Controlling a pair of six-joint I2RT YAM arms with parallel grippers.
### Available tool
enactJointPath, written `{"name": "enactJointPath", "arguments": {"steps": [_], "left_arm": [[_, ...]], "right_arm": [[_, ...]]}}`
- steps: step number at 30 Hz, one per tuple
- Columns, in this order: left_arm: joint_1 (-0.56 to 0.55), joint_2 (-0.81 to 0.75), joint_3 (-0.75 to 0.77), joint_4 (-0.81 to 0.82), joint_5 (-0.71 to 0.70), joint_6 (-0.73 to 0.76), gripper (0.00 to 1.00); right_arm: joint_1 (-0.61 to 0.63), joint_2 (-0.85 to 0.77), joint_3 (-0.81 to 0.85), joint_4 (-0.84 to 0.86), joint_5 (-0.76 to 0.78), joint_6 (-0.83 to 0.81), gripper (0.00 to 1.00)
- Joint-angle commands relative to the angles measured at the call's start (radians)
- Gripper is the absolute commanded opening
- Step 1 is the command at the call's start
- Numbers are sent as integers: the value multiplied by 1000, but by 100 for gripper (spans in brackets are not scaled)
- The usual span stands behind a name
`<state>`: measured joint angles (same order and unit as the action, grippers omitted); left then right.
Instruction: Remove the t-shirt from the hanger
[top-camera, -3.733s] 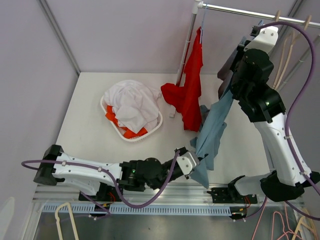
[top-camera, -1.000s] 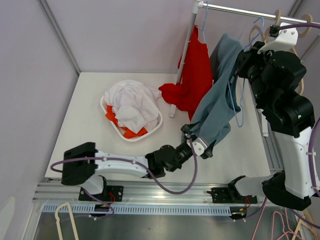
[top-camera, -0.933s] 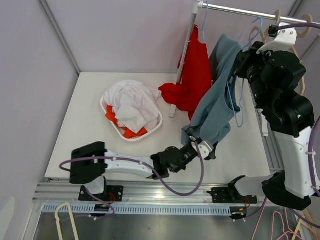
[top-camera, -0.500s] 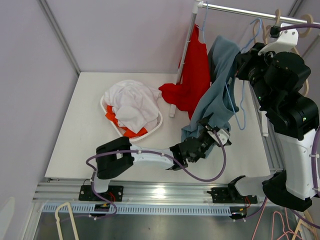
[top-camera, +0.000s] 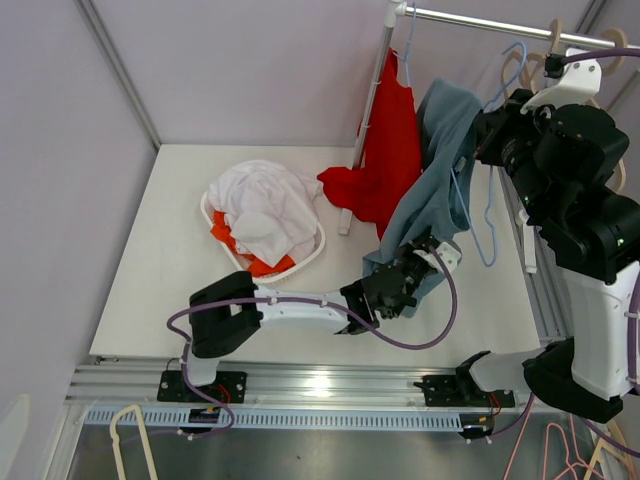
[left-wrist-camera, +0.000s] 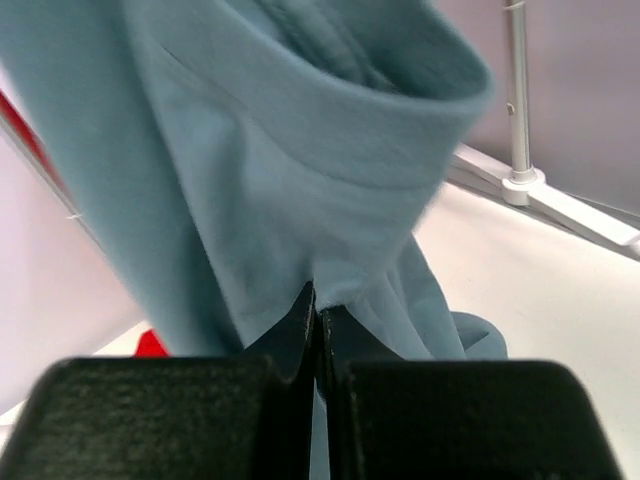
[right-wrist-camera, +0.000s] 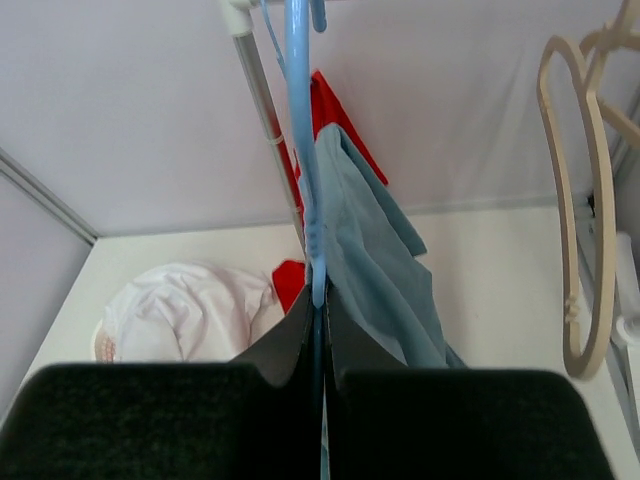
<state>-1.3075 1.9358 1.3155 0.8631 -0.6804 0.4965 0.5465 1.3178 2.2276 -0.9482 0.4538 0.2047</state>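
One t-shirt (left-wrist-camera: 300, 180) (grey-blue) in left gripper (left-wrist-camera: 316, 305), hanger (right-wrist-camera: 299, 100) in right gripper (right-wrist-camera: 318, 298)

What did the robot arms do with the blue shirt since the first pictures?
The left claw reached forward to the blue t-shirt, then pinched shut on its lower fabric. The right claw, shut on the blue hanger, held it up. The basket of clothes and the red garment stayed put.
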Motion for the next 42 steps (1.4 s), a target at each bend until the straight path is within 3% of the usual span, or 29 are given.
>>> {"name": "enactJointPath", "arguments": {"steps": [1, 5, 7, 8, 14, 19, 29, 31, 35, 42], "left_arm": [[7, -100, 63, -53, -51, 3, 1], [57, -90, 184, -192, -74, 14, 1], [94, -65, 299, -411, -68, -76, 1], [135, -57, 380, -467, -56, -111, 1], [275, 15, 528, -726, 76, -320, 1], [315, 109, 711, -920, 127, -403, 1], [266, -109, 400, -1001, 252, -561, 1], [225, -216, 243, -940, 239, -562, 1], [154, -414, 127, -871, 208, -515, 1], [195, -532, 393, -1082, 214, -425, 1]], "right_arm": [[6, -14, 69, -110, 29, 45, 0], [6, 11, 165, -296, 26, 65, 0], [6, 2, 187, -363, -19, 88, 0], [6, -9, 182, -368, -38, 94, 0], [6, -106, 153, -386, -98, 128, 0], [6, -134, 121, -385, -52, 128, 0], [6, -129, -43, -112, 36, 59, 0], [6, -112, -69, -51, 59, 45, 0], [4, -92, -150, 86, 82, -17, 0], [-66, 64, -68, 206, 100, -114, 0]]}}
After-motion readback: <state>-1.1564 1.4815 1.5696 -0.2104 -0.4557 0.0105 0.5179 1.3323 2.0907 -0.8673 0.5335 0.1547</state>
